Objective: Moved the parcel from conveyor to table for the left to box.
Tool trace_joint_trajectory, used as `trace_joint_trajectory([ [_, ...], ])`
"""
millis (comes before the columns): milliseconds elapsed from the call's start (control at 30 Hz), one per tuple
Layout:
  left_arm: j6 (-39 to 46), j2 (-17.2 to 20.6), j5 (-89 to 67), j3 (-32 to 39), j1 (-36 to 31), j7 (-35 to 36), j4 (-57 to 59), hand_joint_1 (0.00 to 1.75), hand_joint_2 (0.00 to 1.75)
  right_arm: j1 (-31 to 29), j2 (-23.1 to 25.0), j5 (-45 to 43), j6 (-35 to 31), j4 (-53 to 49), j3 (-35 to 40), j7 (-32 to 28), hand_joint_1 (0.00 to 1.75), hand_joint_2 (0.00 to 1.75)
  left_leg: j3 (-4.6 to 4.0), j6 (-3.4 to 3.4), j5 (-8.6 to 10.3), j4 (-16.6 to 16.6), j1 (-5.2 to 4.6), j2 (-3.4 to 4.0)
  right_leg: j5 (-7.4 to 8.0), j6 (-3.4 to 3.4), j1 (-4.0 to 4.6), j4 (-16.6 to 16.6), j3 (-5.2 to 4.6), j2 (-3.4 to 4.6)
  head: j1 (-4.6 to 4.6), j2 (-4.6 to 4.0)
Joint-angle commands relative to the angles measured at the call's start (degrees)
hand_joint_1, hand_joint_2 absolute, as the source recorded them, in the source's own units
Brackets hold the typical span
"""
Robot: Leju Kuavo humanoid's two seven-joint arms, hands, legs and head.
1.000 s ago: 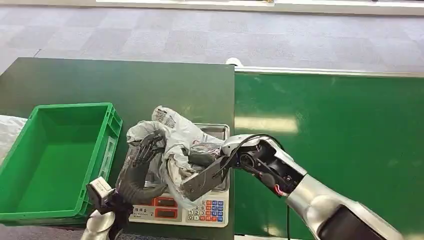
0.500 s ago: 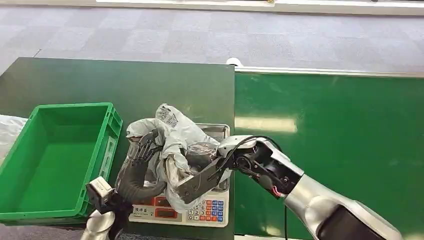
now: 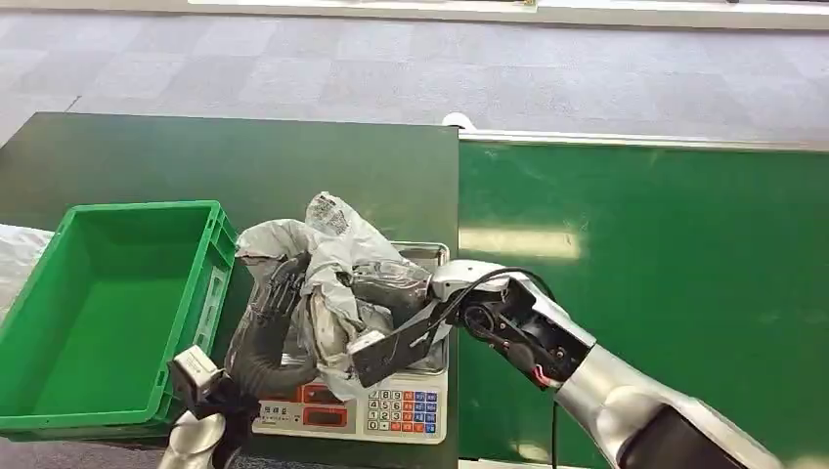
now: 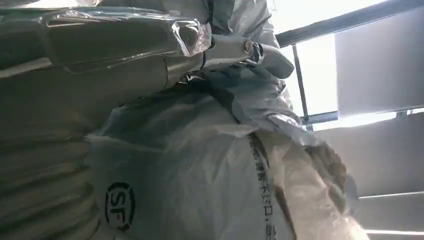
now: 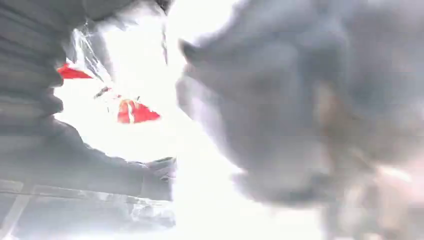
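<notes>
Over the past second the grey plastic parcel (image 3: 337, 269) rose slightly and bunched up taller above the scale (image 3: 391, 405), and the right hand (image 3: 391, 327) slid left, deeper under the bag. The parcel sat over the scale's steel pan on the dark green table (image 3: 196, 156), between both hands. The left hand (image 3: 279, 293) lay open against the parcel's left flank, dark fingers extended along the plastic. The right hand pressed against its right underside; how far its fingers had closed could not be told. An empty green crate (image 3: 210, 283) stood just left of the scale, the green conveyor (image 3: 665, 244) to the right.
</notes>
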Motion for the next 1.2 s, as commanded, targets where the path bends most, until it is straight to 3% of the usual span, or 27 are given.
trace_joint_trajectory([
  [33, -0.5, -0.5, -0.6, 0.5, 0.9, 0.0, 1.3, 0.0, 1.75, 4.1, 1.3, -6.3, -4.6, -5.0, -12.7, -3.5, 0.0, 1.75, -0.08, 0.05, 0.03, 0.0, -0.01, 0.01, 0.03, -0.09, 0.01, 0.0, -0.09, -0.02, 0.0, 0.0],
  [233, -0.5, -0.7, -0.6, 0.5, 0.7, 0.0, 1.4, 0.0, 1.75, 5.4, 1.5, -8.1, -4.1, -5.2, -15.2, -4.2, 0.0, 1.75, -0.08, 0.06, 0.04, 0.0, 0.0, 0.03, 0.04, -0.1, 0.02, 0.0, -0.09, -0.01, -0.02, 0.0],
  [467, -0.7, -0.4, -0.7, 0.2, 1.5, 0.1, 0.5, 0.0, 1.75, 12.0, 4.2, -17.3, -1.7, -5.3, -24.6, -8.1, 0.0, 1.75, -0.09, 0.07, 0.08, -0.1, 0.02, -0.04, 0.07, -0.15, 0.05, -0.1, -0.08, -0.09, -0.02, 0.0],
  [567, -0.6, -0.2, -0.8, -0.3, 1.7, 0.0, 0.3, 0.0, 1.75, 15.4, 5.3, -20.4, 1.3, -7.7, -28.7, -7.2, 0.0, 1.75, -0.05, 0.08, 0.07, -0.1, 0.02, -0.03, 0.07, -0.15, 0.06, -0.1, -0.04, -0.08, 0.0, 0.0],
  [933, -0.4, -0.8, -0.7, 0.1, -0.2, 0.1, 2.0, 0.0, 1.75, 20.7, 4.0, -21.5, 3.7, -11.6, -37.0, -7.9, 0.0, 1.75, -0.09, 0.05, 0.05, 0.0, 0.01, -0.12, 0.02, -0.08, 0.03, 0.0, -0.06, -0.15, -0.02, 0.0],
  [1200, -0.4, -0.9, -0.7, 0.0, -0.1, 0.1, 1.6, 0.0, 1.75, 21.4, 3.8, -22.3, 4.1, -13.0, -38.8, -8.2, 0.0, 1.75, -0.1, 0.07, 0.06, 0.0, 0.0, -0.09, 0.04, -0.12, 0.03, 0.0, -0.11, -0.13, -0.02, 0.0],
])
